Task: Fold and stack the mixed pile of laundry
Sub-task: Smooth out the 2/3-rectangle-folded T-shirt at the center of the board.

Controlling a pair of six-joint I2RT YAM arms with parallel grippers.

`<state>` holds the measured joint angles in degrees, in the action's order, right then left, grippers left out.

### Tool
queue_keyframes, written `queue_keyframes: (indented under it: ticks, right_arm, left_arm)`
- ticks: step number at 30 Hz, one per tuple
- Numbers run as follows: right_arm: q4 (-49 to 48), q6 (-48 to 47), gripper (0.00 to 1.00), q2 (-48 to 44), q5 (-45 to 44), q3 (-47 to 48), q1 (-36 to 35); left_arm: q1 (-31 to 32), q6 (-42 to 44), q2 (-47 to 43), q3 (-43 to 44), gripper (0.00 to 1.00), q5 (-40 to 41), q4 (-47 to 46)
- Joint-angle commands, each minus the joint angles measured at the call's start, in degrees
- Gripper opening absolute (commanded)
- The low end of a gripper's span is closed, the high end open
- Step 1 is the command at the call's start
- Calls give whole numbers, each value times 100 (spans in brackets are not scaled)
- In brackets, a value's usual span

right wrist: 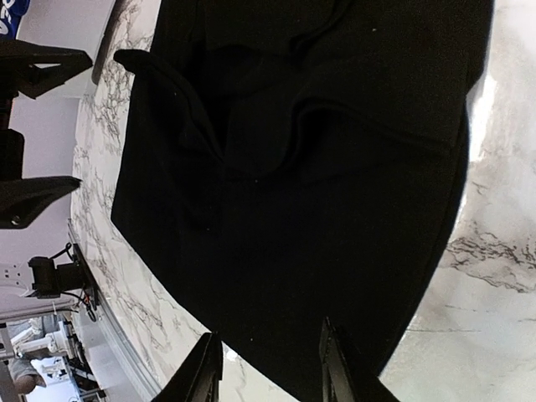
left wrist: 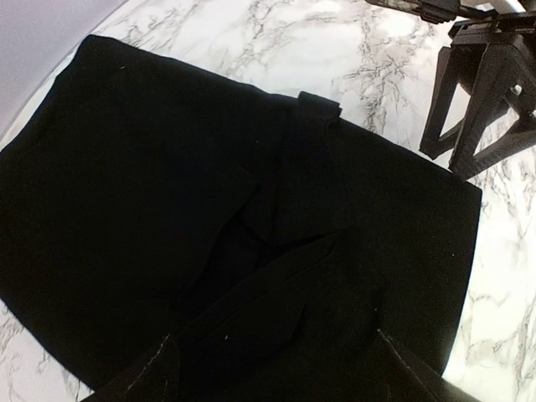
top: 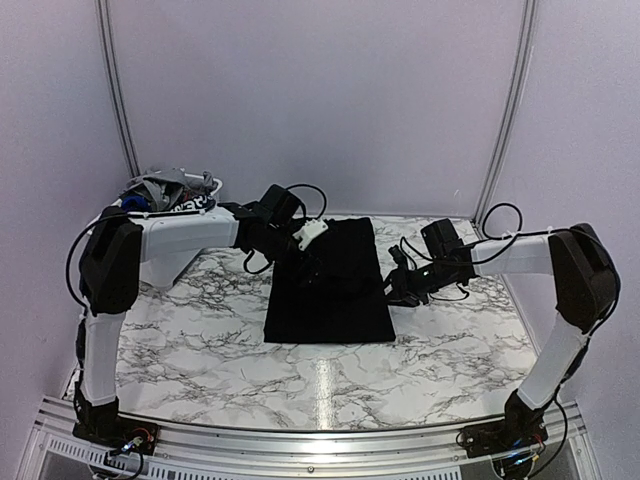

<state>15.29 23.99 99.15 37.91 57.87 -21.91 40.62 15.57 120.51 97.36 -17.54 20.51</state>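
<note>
Hovering over the black garment (top: 330, 285), left gripper (left wrist: 276, 339) gapes wide, right gripper (right wrist: 270, 328) sits narrower, both holding nothing.

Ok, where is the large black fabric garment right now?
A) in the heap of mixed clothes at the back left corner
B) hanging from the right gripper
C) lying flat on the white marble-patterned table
C: the large black fabric garment lies as a flat rectangle on the white marble-patterned table, in the middle of it.

mixed laundry pile (top: 165, 188) partly hidden, indistinct
</note>
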Motion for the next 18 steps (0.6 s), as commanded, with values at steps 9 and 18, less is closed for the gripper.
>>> queue_keyframes:
  ticks: [9,18]
  right_arm:
    - [-530,523,34,-159,127,-392,-158]
    - [-777,643,33,136,100,-610,-234]
  left_arm:
    - [398,1474,1228,1252,73,508,836]
    - [398,1538,1454,1458,36,1133,783]
